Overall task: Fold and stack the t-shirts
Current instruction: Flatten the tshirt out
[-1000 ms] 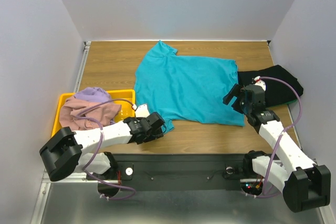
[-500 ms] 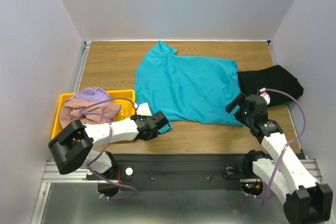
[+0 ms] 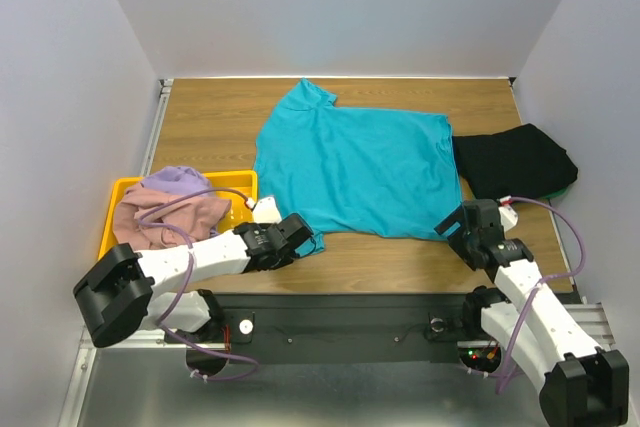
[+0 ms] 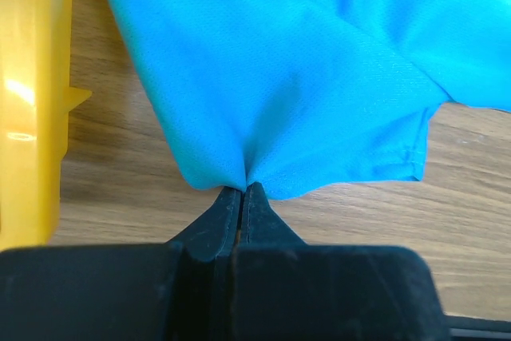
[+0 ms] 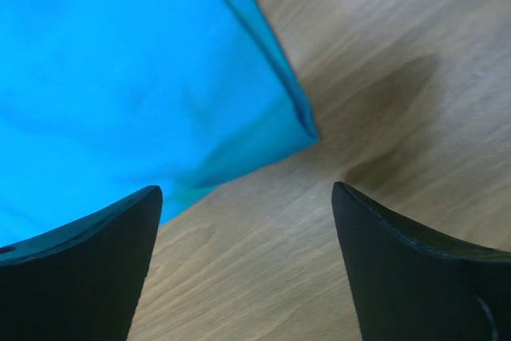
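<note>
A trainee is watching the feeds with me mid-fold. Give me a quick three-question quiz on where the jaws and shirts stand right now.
1. True or false: the left jaws are shut on the near edge of the teal shirt.
2. Pick one. The right jaws are: A) shut on the teal shirt; B) open at its near right corner; C) shut and empty.
3. Fill in: the pink shirt and lavender shirt lie in the yellow ____.

Key: 1 true. 2 B. 3 tray.
</note>
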### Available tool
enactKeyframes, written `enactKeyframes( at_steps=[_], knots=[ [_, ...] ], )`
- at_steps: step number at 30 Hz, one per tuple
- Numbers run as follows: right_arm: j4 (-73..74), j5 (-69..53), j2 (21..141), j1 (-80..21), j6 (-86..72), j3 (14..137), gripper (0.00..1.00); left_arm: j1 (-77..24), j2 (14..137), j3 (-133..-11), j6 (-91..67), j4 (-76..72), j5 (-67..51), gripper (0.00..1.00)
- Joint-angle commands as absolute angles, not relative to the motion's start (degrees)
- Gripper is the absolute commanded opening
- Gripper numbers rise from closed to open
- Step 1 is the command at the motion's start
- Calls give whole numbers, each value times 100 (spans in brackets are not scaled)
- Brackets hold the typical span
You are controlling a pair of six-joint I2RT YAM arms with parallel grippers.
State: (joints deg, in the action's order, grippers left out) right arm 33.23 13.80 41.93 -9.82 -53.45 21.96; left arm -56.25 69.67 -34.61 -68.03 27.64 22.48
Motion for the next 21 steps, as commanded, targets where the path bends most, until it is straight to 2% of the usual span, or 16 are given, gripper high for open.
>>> enactKeyframes(
  at_steps=[1, 2, 4, 6, 7, 9, 12, 14, 16, 18, 20, 21],
  knots=[
    [3322, 1960, 4157, -1011, -5599, 2215, 87, -5651, 6733, -3401, -6601, 2830, 2286, 0],
    [3296, 1951, 4149, -1011, -5607, 2128, 81, -5651, 6689, -3393, -6583, 2856, 2268, 0],
    [3208, 1881, 4157, -1011, -5686, 2057, 77, -5651, 6653, -3384, -6548, 2865, 2189, 0],
    [3077, 1924, 4140, -1011, -5660, 2039, 65, -5651, 6566, -3340, -6530, 2892, 2188, 0],
    [3024, 1934, 4140, -1011, -5608, 2048, 51, -5651, 6505, -3314, -6522, 2900, 2232, 0],
    [2962, 1925, 4174, -1011, -5607, 2030, 47, -5651, 6469, -3278, -6618, 3014, 2294, 0],
    [2866, 1907, 4332, -1011, -5599, 2021, 48, -5651, 6390, -3226, -6644, 2988, 2259, 0],
    [2822, 1881, 4351, -1011, -5564, 2021, 42, -5651, 6328, -3182, -6618, 2883, 2224, 0],
    [2742, 1846, 4290, -1011, -5476, 2004, 27, -5651, 6328, -3182, -6609, 2874, 2285, 0],
    [2742, 1811, 4202, -1011, -5441, 2004, 21, -5651, 6328, -3243, -6618, 2988, 2355, 0],
    [2742, 1767, 4105, -1011, -5397, 1986, 0, -5651, 6311, -3296, -6601, 3023, 2391, 0],
    [2742, 1749, 4078, -1011, -5370, 1978, 0, -5651, 6302, -3305, -6566, 3006, 2365, 0]
  ],
)
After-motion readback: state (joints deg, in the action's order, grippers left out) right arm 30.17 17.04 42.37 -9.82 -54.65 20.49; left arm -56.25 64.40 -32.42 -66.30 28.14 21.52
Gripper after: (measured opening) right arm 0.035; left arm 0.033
